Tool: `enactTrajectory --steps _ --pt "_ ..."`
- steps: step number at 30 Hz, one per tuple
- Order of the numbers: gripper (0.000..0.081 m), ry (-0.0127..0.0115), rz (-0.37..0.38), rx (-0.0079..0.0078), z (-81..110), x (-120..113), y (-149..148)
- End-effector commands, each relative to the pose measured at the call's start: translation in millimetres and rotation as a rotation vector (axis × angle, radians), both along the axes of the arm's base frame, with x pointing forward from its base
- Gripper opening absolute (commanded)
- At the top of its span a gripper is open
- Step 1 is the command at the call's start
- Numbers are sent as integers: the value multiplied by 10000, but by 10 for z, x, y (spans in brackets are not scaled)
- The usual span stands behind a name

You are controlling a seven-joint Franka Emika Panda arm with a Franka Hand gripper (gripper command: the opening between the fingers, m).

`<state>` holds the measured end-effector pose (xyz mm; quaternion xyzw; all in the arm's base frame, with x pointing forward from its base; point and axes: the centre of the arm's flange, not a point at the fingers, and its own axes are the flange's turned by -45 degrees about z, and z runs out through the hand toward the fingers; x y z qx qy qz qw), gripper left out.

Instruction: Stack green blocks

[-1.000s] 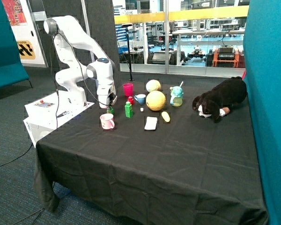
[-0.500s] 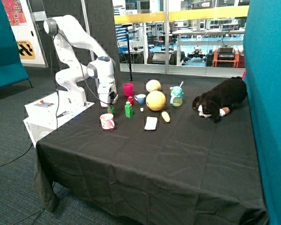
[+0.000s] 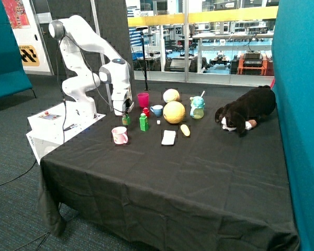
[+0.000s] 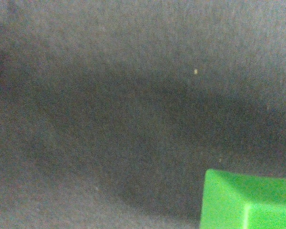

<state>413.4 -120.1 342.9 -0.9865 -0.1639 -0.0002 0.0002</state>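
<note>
One green block (image 3: 126, 120) is pinched at the tip of my gripper (image 3: 125, 112), fingers closed on it as far as the outside view shows. It hangs just off the black cloth (image 3: 162, 178), between the pink mug (image 3: 119, 135) and the magenta cup (image 3: 142, 99). The green stack (image 3: 143, 122) stands upright just beside it, near the small red block (image 3: 145, 111). It looks two bricks tall, though the seam is too small to confirm. So I judge the bottom of the tower done and the last brick not yet placed. The wrist view shows only cloth plus a green corner (image 4: 248, 200); I cannot tell which brick that is. Handling, as a guess: hard, light plastic with smooth, slightly slippery sides, rigid and not fragile. Best hold is across two opposite flat sides, low enough to leave the stud and top face free and keeping it level. The tower is narrow and light, so a sideways nudge could topple it. The stud needs to line up squarely, then a gentle straight push down.
</note>
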Motion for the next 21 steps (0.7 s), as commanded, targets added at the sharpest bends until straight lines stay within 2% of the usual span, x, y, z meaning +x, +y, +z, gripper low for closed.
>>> enactTrajectory --steps 1,21 --pt "0 3 87 -4 232 149 73" --pt "0 3 179 -4 557 395 232"
